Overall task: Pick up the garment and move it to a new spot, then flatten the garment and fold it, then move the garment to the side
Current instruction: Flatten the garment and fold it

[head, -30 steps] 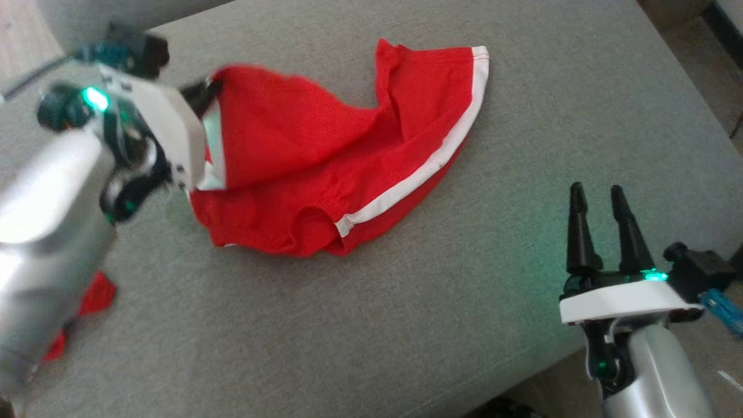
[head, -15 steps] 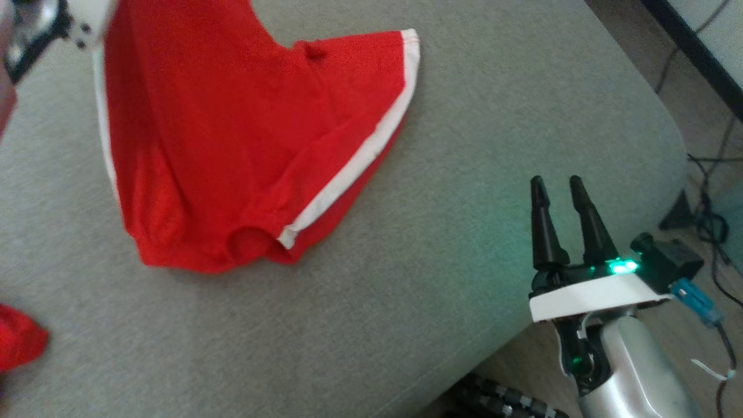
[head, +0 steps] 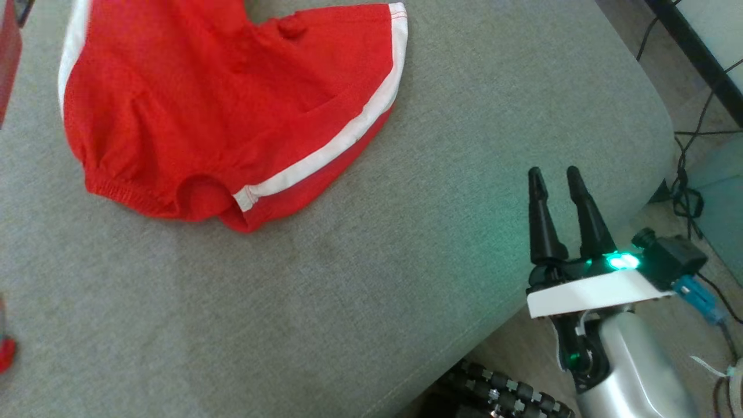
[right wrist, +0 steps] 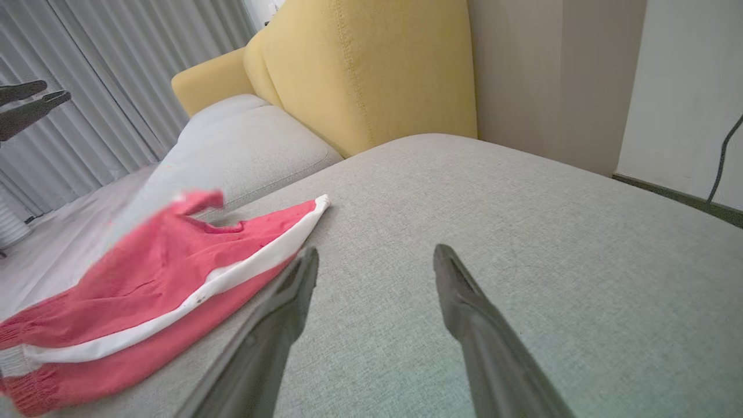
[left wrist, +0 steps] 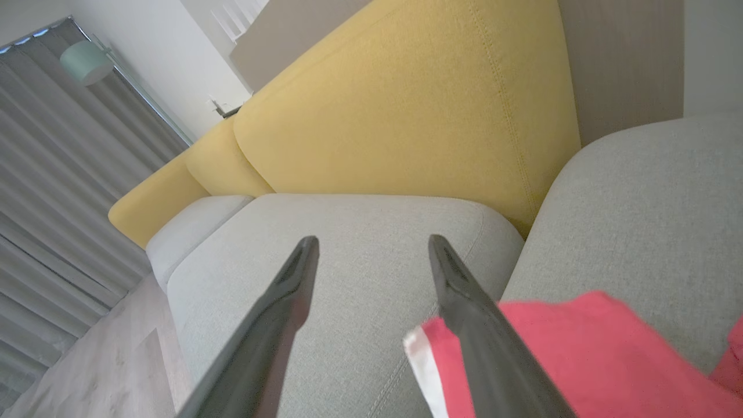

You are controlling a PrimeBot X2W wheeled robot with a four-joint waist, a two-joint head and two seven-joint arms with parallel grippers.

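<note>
on one grey cushion [head: 348, 290], one red garment [head: 203, 116], two spread tools, left tool [left wrist: 373, 244], right tool [head: 553, 172]

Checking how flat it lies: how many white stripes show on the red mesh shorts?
2. One white stripe runs down the red mesh shorts' right side; the other stripe edges their left side. Folds may hide more.

I've got the garment [head: 220, 110] lying on the seat cushion [head: 360, 302], up at the far left of my head view. My right tool [head: 553, 172] sits lower right, over the cushion's near right edge, well apart from the garment. Cables [head: 685, 191] lie on the floor right of the cushion. On the left wrist view, my left tool [left wrist: 374, 240] hangs over the seam with the neighbouring cushion [left wrist: 348, 220]. The garment's corner is behind one finger, and the backrest [left wrist: 406, 104] is behind both cushions.
</note>
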